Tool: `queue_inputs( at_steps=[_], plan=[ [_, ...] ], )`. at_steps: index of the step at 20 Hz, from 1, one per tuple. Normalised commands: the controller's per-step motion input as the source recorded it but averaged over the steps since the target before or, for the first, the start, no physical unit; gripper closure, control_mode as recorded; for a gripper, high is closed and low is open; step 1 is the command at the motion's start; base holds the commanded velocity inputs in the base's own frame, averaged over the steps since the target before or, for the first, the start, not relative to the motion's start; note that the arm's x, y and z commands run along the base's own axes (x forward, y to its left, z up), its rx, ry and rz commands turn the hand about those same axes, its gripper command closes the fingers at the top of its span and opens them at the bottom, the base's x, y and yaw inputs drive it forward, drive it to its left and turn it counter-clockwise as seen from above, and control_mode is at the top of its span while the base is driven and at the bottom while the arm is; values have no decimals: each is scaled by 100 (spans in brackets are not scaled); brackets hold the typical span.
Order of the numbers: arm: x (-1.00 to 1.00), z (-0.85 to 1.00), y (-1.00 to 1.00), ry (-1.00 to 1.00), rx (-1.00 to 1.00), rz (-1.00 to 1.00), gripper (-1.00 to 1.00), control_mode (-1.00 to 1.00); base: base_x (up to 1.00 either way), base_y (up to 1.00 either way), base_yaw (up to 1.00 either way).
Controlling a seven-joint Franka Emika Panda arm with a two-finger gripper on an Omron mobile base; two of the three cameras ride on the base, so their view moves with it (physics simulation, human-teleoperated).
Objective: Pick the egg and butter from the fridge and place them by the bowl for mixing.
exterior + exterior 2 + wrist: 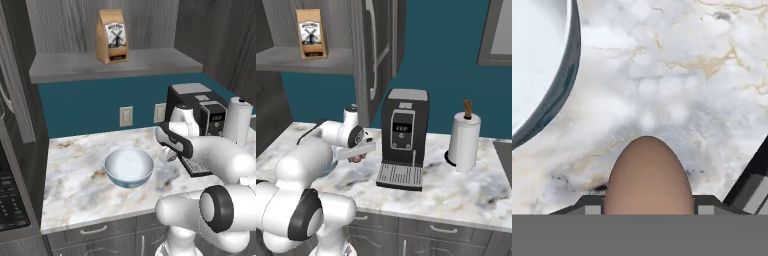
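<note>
Hand view: pincer is gripping the egg over the bench, just beside the bowl. No writing is reading legibly.

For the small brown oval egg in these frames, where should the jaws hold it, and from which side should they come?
Across its widest middle, one jaw on each long side, coming from above along its long axis. The small brown oval egg already sits that way, between the gripper jaws, narrow end pointing at the marble counter beside the glossy pale bowl. Its curved sides would likely slip out nearer either end.
</note>
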Motion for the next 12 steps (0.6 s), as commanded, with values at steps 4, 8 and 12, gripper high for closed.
queue_inputs(
  at_steps=[4, 8, 12],
  plan=[
    [15, -43, 1, 0, -2, 24, 100, -100, 0, 0, 0],
    [3, -24, 0, 0, -1, 23, 100, -100, 0, 0, 0],
    [17, -20, 0, 0, -1, 24, 100, -100, 0, 0, 0]
  ],
)
